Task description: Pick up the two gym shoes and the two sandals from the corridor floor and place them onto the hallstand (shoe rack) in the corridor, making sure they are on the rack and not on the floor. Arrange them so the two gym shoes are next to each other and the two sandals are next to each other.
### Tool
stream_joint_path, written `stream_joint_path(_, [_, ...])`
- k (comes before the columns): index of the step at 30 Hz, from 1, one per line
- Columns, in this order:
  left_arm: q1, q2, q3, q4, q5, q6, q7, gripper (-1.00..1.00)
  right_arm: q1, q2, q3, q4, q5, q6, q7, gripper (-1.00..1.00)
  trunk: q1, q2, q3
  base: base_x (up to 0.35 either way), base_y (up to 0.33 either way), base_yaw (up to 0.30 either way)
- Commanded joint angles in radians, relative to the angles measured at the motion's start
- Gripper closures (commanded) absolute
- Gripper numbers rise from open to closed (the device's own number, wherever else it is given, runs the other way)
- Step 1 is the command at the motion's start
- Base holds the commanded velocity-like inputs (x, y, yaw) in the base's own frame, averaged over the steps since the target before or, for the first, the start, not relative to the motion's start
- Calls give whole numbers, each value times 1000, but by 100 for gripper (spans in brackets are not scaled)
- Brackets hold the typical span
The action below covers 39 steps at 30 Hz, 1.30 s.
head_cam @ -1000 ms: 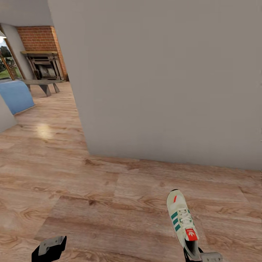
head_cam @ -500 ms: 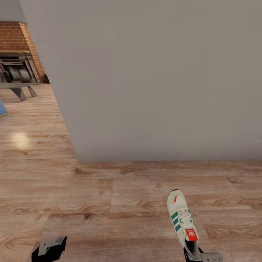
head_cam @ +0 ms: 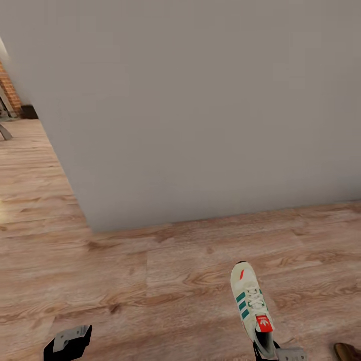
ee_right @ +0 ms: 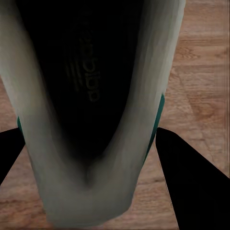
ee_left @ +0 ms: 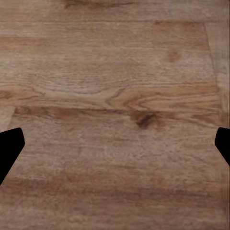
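Observation:
My right gripper [head_cam: 271,351] is shut on the heel end of a white gym shoe [head_cam: 249,301] with green stripes and a red tongue label. It holds the shoe above the wood-plank corridor floor [head_cam: 150,281], toe pointing away from me. In the right wrist view the gym shoe's dark opening [ee_right: 91,86] sits between the two black fingers [ee_right: 191,182]. My left gripper [head_cam: 67,343] hangs low at the left, open over bare floor [ee_left: 115,96]. A dark brown sandal tip [head_cam: 348,352] lies at the bottom right corner. The hallstand and the other gym shoe are out of view.
A plain grey wall [head_cam: 200,110] stands close ahead, and its corner meets the floor at the left [head_cam: 90,228]. Past that corner the floor runs on into another room [head_cam: 25,165], where a bit of brick [head_cam: 10,95] shows at the far edge.
The camera has turned right: the wall corner and brick fireplace slid left and mostly out of frame, and the sandal tip came into view at the bottom right. Both grippers hold as before.

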<state>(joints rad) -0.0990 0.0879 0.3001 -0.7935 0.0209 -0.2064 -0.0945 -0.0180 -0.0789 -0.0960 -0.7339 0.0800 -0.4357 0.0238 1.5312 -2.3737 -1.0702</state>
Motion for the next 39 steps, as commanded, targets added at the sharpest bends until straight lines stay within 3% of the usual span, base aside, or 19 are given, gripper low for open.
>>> stream_joint_path(1, [0,0,4,0,2,-2,-8,-100,-1,1,-4,1,7,-3,2,100,0,0,-1,0,17,-300])
stream_joint_path(39, [1,0,2,0,2,-2,-8,-100,-2,1,-4,2,7,-3,2,100,0,0,-1,0,1,-300])
